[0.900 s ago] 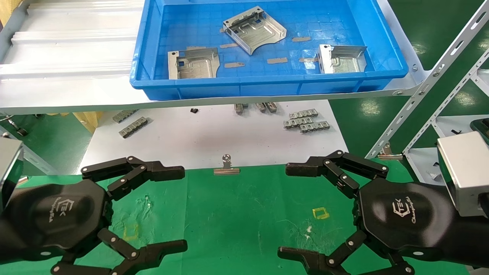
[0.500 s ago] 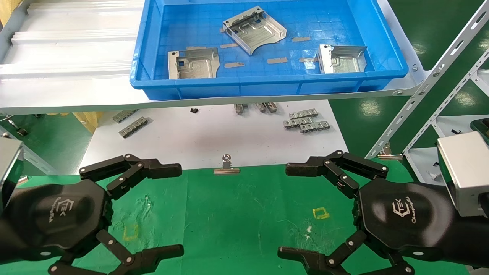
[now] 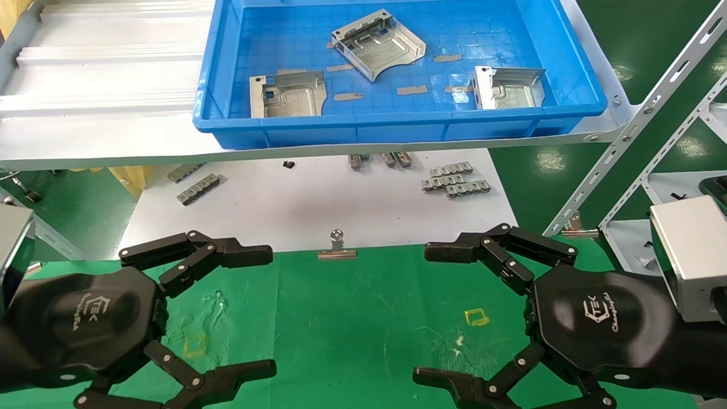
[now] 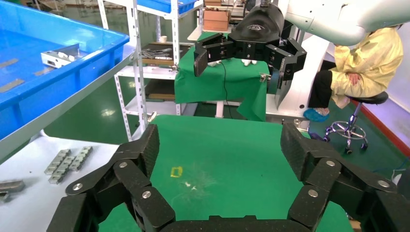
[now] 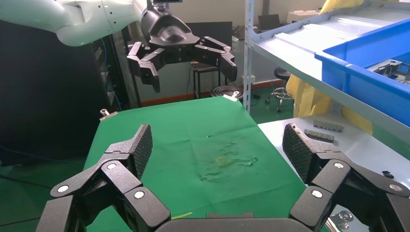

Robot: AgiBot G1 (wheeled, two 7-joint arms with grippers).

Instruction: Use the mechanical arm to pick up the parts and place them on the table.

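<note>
While hovering over the table (image 3: 352, 318), left pincer (image 3: 272, 309) spread wide, right pincer (image 3: 423, 312) likewise splayed, both empty

Three silver-grey stamped parts lie in a blue tray (image 3: 227, 85) on a raised shelf, well beyond both spread-fingered grippers: one (image 3: 288, 94) ahead of the left gripper (image 3: 271, 309), one (image 3: 379, 42) farther back and skewed, one (image 3: 507, 87) ahead of the right gripper (image 3: 420, 309). The green table (image 3: 352, 318) stretches beneath and between the grippers.
</note>
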